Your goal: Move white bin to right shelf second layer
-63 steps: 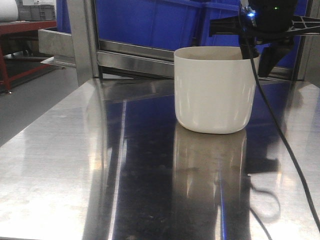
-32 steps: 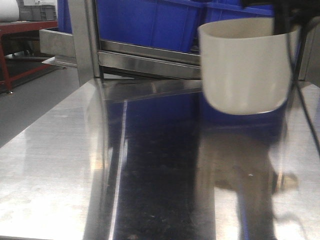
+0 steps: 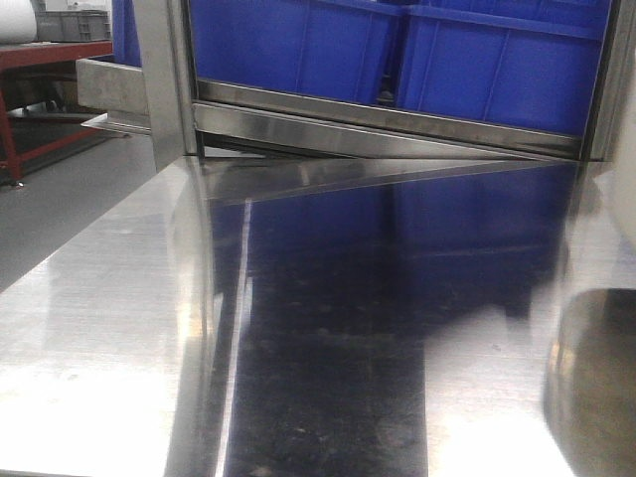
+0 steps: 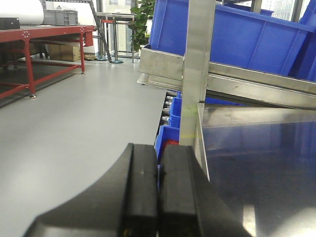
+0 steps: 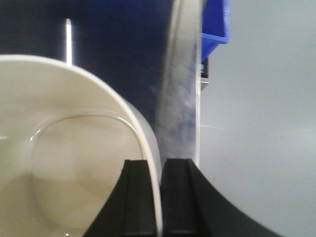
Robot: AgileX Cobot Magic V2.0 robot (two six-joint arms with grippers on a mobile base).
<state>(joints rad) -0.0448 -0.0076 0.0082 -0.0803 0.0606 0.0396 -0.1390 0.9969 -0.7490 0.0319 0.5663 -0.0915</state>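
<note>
White bin [image 5: 74, 148] off the steel tabletop [image 3: 119, 328] and almost gone from the front view: a second ago standing at its right rear, half a second ago already airborne, now visible from the right wrist and as a sliver at the front view's right edge. One side wall pinched between the black fingers of the right gripper [image 5: 157, 170], clamped across the rim. Lift evidently done and, judging by the streaked background, carry toward the right shelf second layer under way; placement not yet made, target level not identifiable here. Cream-white smooth plastic, thin rounded rim, rounded-square floor, empty inside. Tabletop mirror-polished, reflecting the blue crates [image 3: 298, 45] behind a flat steel rack rail [image 3: 378, 114], plus a pale smear at lower right, possibly the bin's reflection. Left gripper [image 4: 158, 187] idle beside the table, pads pressed together on nothing.
</note>
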